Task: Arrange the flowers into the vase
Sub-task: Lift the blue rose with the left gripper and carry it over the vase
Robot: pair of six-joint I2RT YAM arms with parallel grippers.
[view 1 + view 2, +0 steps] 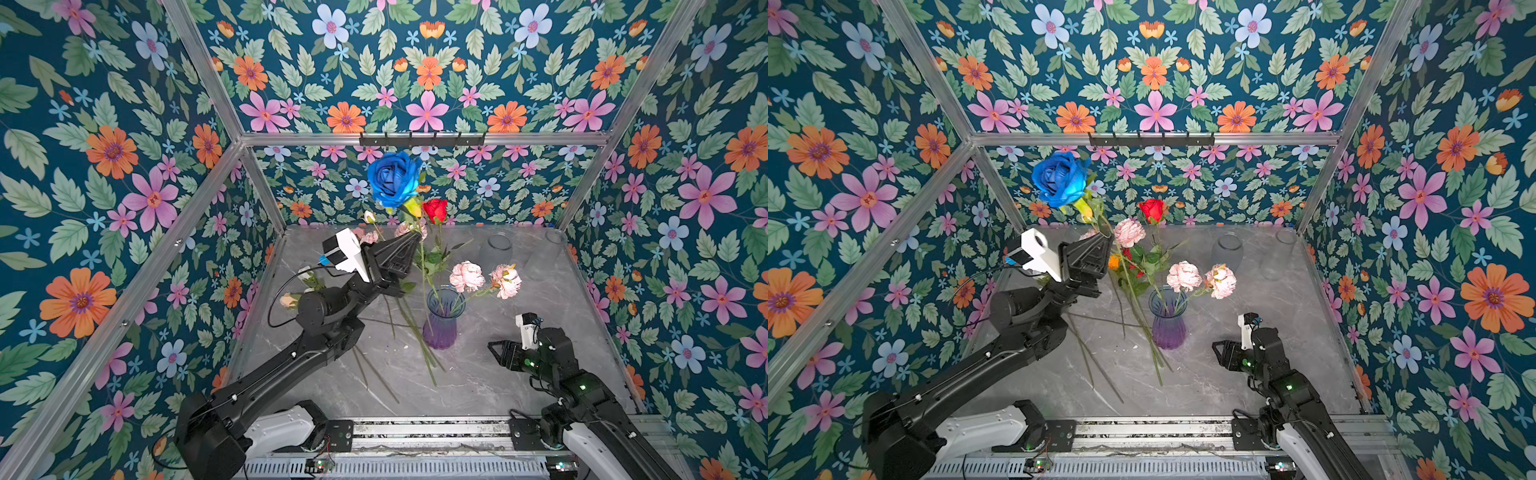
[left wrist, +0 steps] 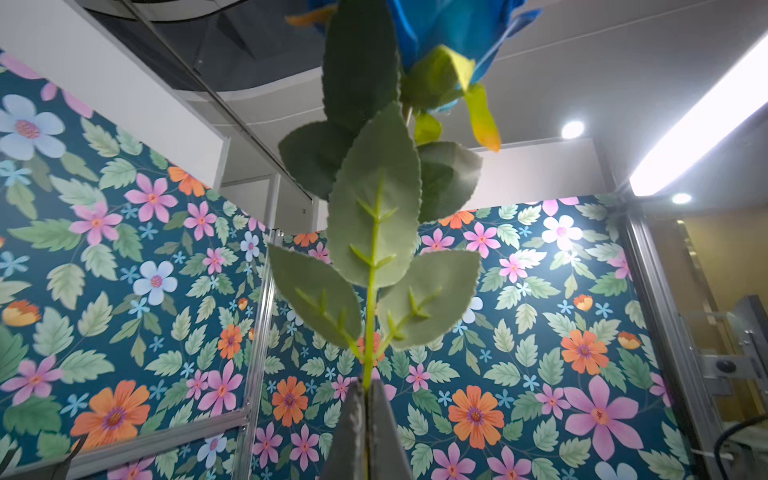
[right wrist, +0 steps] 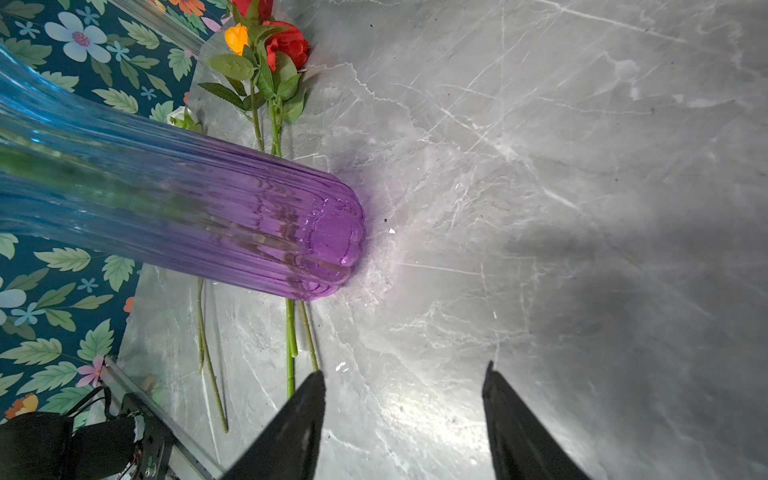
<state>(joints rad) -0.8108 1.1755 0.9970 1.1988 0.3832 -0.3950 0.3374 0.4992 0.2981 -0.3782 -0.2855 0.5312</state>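
Blue rose (image 1: 392, 178) upright in left tool (image 1: 417, 237)

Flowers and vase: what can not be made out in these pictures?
- Blue rose, left wrist view: bloom cut off by the picture edge.
- Vase, right wrist view: mouth cut off by the edge, upper part blurred.
- Loose flowers, in a top view: partly hidden by the left arm.
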